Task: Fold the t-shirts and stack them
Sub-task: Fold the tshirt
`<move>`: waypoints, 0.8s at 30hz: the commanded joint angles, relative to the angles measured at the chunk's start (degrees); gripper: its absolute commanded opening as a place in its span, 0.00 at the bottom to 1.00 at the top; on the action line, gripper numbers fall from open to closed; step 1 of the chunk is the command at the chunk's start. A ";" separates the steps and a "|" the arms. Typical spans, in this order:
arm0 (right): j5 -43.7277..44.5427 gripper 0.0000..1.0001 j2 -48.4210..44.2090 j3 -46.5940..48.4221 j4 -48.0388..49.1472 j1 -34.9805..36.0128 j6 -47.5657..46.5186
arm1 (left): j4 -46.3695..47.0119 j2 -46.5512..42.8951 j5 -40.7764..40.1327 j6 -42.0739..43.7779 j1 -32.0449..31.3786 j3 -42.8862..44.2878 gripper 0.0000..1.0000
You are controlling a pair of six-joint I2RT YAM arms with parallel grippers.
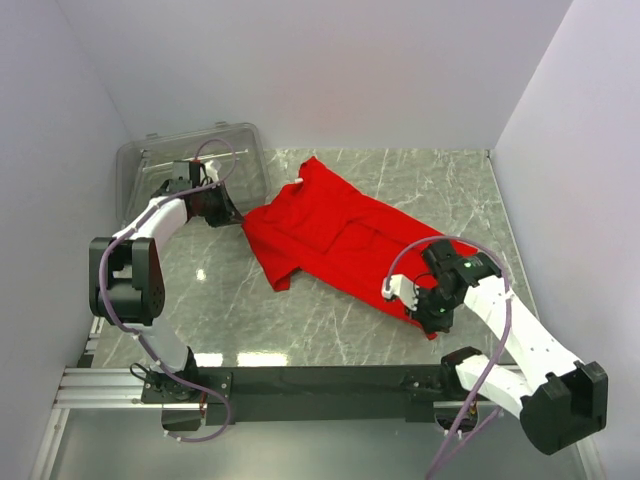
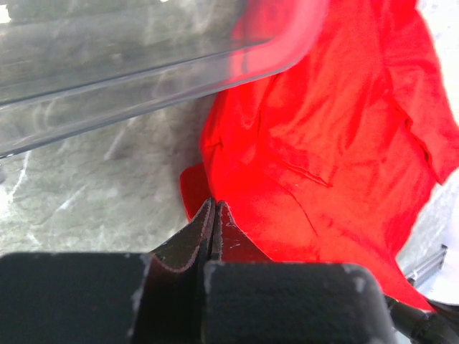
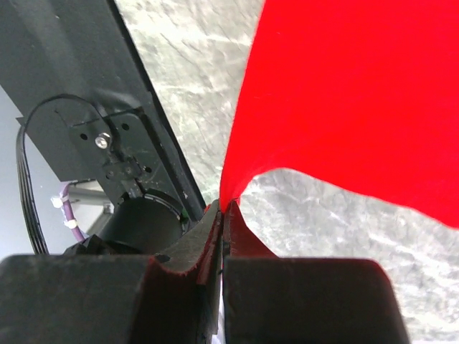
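Note:
One red t-shirt (image 1: 340, 235) lies crumpled and stretched diagonally across the marble table. My left gripper (image 1: 238, 218) sits at its far-left edge, beside the clear bin. In the left wrist view that gripper (image 2: 213, 206) is shut, its tips pinching the edge of the t-shirt (image 2: 323, 143). My right gripper (image 1: 428, 316) is at the shirt's near-right corner. The right wrist view shows this gripper (image 3: 226, 204) shut on a corner of the t-shirt (image 3: 358, 93), and the cloth rises taut from its tips.
A clear plastic bin (image 1: 240, 150) stands at the back left, its rim (image 2: 143, 79) just beyond the left gripper. White walls enclose the table on three sides. A black mounting rail (image 1: 330, 380) runs along the near edge, close behind the right gripper.

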 commanded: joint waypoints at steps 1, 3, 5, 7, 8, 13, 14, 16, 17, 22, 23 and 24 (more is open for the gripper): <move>-0.79 0.00 -1.33 -0.02 -3.16 -4.02 -3.94 | -2.43 -0.81 2.25 1.23 -0.76 4.90 0.01; -1.40 0.00 -1.51 0.25 -4.04 -6.91 -5.17 | -4.09 0.33 2.79 0.96 -1.82 7.00 0.01; -2.02 0.00 -1.25 0.42 -4.13 -8.33 -5.27 | -5.33 1.99 3.14 0.53 -3.30 9.81 0.01; -2.46 0.00 -0.81 0.60 -3.52 -9.74 -4.74 | -6.12 3.06 3.14 0.26 -4.36 11.57 0.01; -2.55 0.00 -0.46 0.95 -3.08 -10.36 -4.22 | -6.04 3.76 2.88 -0.09 -5.32 12.89 0.01; -3.34 0.00 1.39 2.09 -2.46 -14.66 -4.21 | -6.56 6.57 2.17 -1.23 -7.53 17.38 0.01; -3.43 0.00 2.00 2.44 -2.46 -16.58 -4.73 | -6.57 7.71 2.00 -1.67 -8.14 18.95 0.01; -3.60 0.00 2.62 2.79 -2.46 -18.70 -5.44 | -7.18 9.20 1.21 -1.94 -8.93 21.15 0.01; -3.86 0.00 3.49 3.23 -2.72 -21.50 -6.48 | -8.05 10.87 0.51 -2.46 -9.81 24.03 0.01; -5.71 0.00 7.28 4.90 -3.34 -27.76 -8.69 | -8.85 15.80 -3.00 -6.06 -11.13 31.17 0.01; -5.89 0.00 8.41 4.99 -3.08 -28.46 -8.87 | -9.20 17.46 -3.53 -7.11 -11.40 33.27 0.01; -6.32 0.00 8.95 4.99 -2.90 -29.95 -9.04 | -9.46 18.17 -3.71 -7.47 -11.57 34.34 0.01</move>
